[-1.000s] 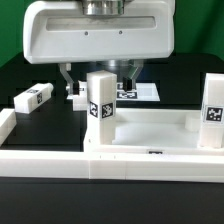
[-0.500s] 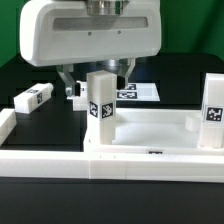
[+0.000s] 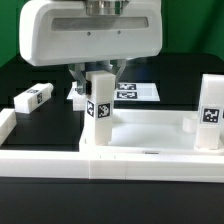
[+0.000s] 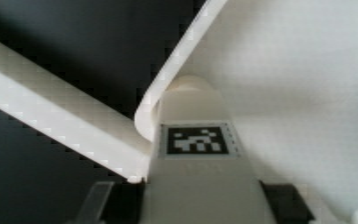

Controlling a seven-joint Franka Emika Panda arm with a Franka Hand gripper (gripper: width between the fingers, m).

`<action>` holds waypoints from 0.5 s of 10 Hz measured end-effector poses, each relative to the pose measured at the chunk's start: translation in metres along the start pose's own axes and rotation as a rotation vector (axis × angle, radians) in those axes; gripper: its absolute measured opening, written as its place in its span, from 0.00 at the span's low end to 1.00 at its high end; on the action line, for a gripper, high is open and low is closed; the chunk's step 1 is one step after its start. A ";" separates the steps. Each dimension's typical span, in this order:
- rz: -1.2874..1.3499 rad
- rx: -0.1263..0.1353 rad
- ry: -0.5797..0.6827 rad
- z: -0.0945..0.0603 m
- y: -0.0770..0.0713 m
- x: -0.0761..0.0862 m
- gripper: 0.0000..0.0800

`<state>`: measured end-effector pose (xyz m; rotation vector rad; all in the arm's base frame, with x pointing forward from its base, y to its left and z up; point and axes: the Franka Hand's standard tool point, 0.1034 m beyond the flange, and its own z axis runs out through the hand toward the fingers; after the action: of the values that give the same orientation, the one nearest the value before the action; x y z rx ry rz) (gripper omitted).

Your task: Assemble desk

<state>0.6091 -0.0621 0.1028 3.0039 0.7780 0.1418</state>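
Now the tool (image 4: 188, 202) has narrowed from wide onto the upright leg (image 3: 100, 108), gripping its sides. The tabletop (image 3: 150, 128) has shifted slightly, so seating this leg probably comes next.

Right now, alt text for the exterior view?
The gripper straddles the top of an upright leg at a corner of the white tabletop. A second leg stands at the exterior view's right; a third leg lies loose at its left.

No words, numbers or brand names can be read anywhere. The only signs are black-and-white square tags (image 3: 98, 110): two each on the middle leg (image 3: 100, 135) and the lying leg (image 3: 33, 99), one on the leg at the exterior view's right (image 3: 211, 135), and several on the marker board (image 3: 137, 92)
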 end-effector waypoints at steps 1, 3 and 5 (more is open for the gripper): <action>0.100 0.004 -0.002 0.000 0.000 -0.001 0.36; 0.299 0.004 -0.002 0.000 0.000 -0.001 0.36; 0.491 0.002 0.001 0.000 -0.002 0.001 0.36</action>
<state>0.6087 -0.0604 0.1026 3.1278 0.0253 0.1534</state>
